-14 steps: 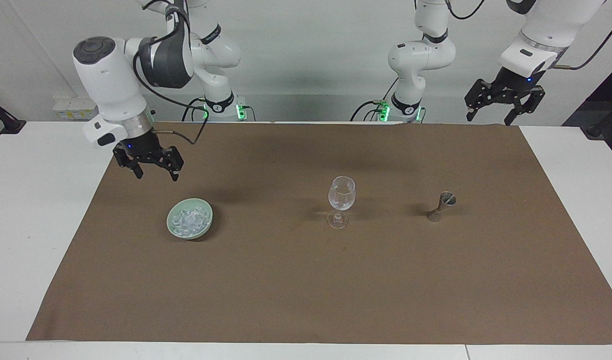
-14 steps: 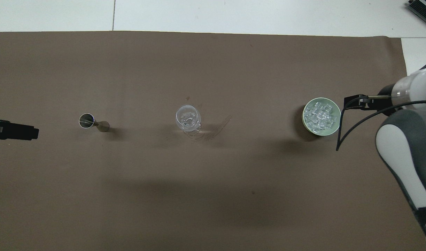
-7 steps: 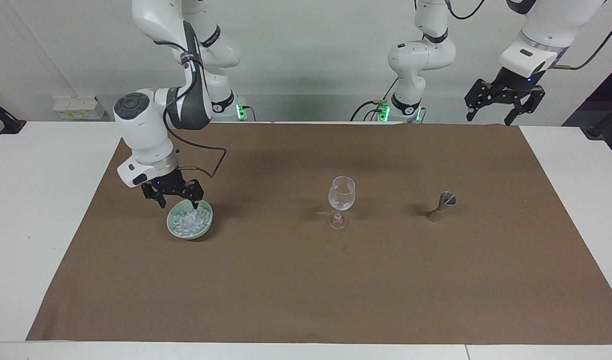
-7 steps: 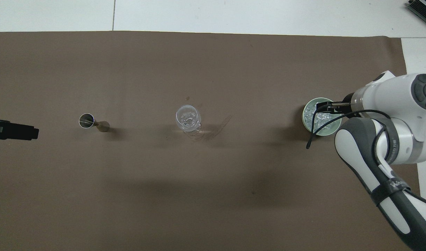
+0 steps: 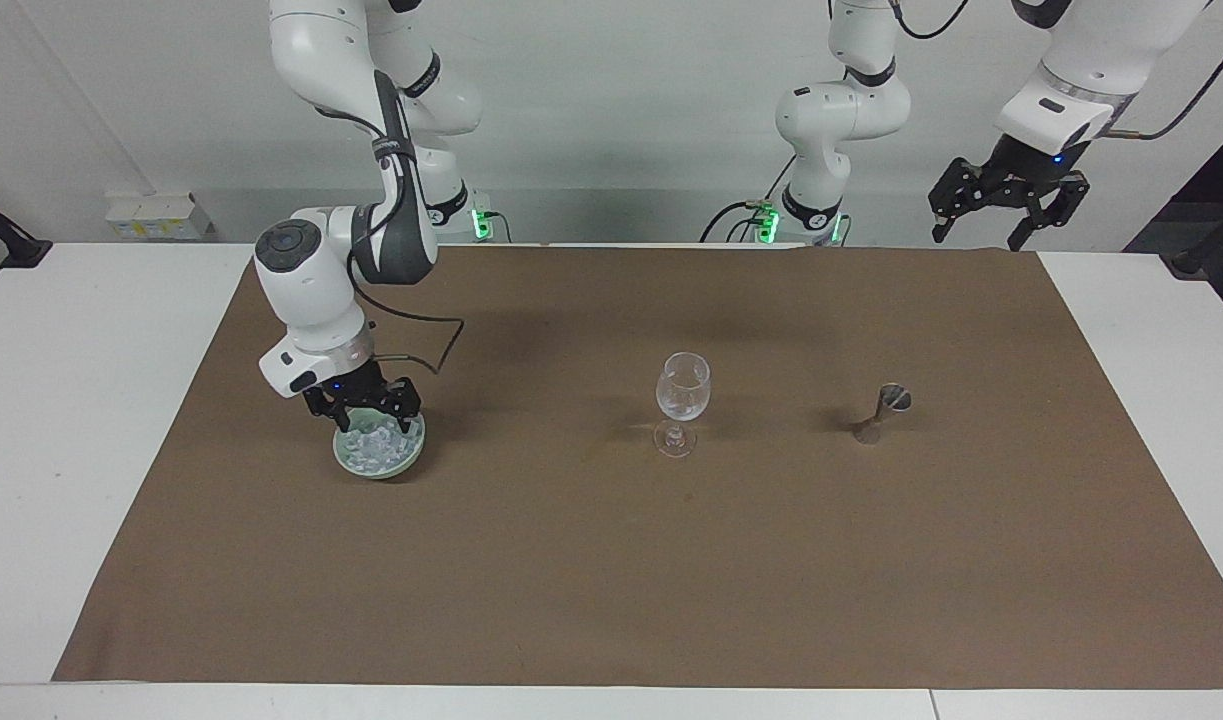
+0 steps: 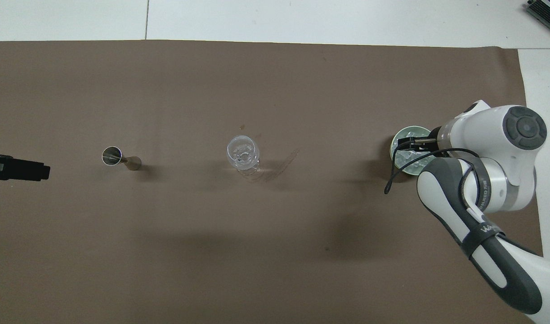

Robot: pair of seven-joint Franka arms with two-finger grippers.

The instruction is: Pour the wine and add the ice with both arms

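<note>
- While the right gripper (image 5: 373, 425) is lowered into the bowl (image 5: 353, 463), fingers spread over the ice (image 5: 379, 446), one cube should be pinched squarely, not the rim.
- Left gripper (image 5: 976, 236) is held open, waiting above the mat's (image 5: 611, 560) edge.
- Glass (image 5: 682, 400) and jigger (image 5: 883, 412) are set on brown mat; white wall is seen.

right arm bent low, right gripper (image 5: 374, 420) pointing down, fingers spread, left gripper (image 5: 1006, 212) raised, waiting, open

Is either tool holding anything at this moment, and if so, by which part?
Nothing is held. The right tool stands open, its tips down at the ice in the green bowl. The left tool waits open and empty, raised near its own end.
</note>
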